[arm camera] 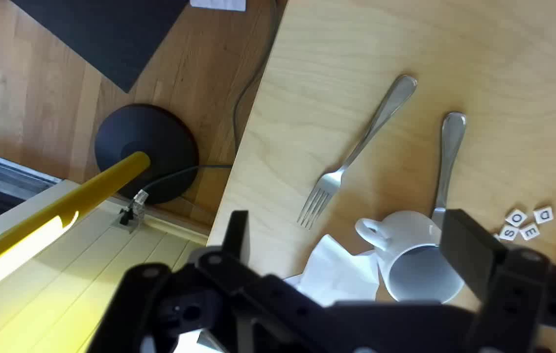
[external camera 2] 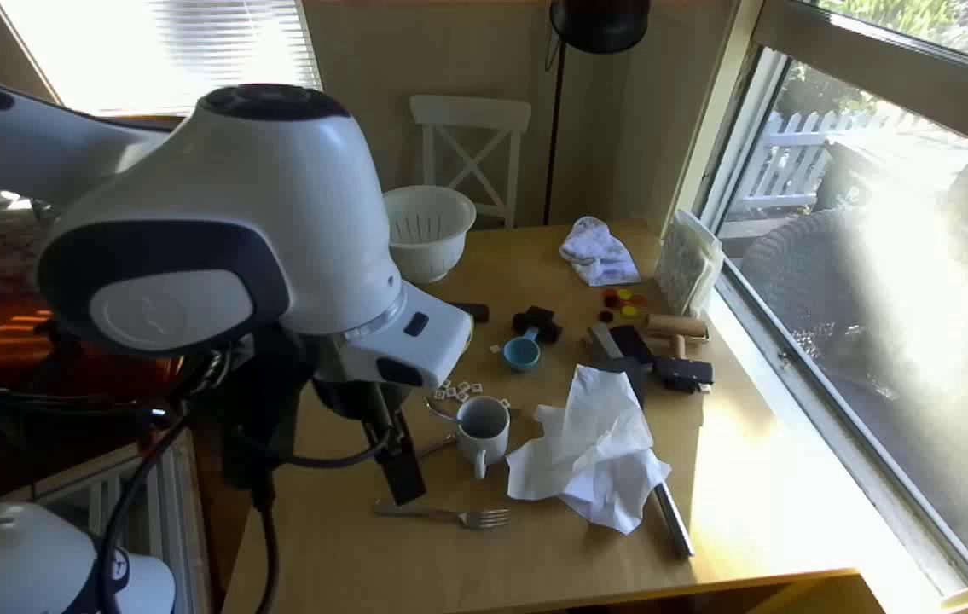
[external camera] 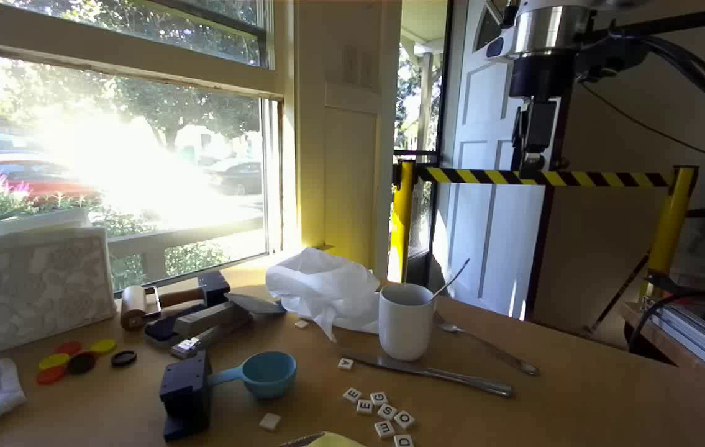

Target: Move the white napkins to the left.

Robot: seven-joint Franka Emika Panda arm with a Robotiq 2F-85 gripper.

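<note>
Over on the bench [external camera 2: 449, 567], the crumpled white napkins [external camera 2: 594, 456] lie just beside a white mug [external camera 2: 482, 442], and a fork [external camera 2: 460, 517] rests near them both; higher up hangs the gripper [arm camera: 349, 235], its two fingers standing well apart.

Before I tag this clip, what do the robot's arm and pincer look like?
The arm is white and rounded, with dark panels, a silver cylinder near its end and black cables alongside. The pincer is black and angular, with blocky, flat-faced fingers.
</note>
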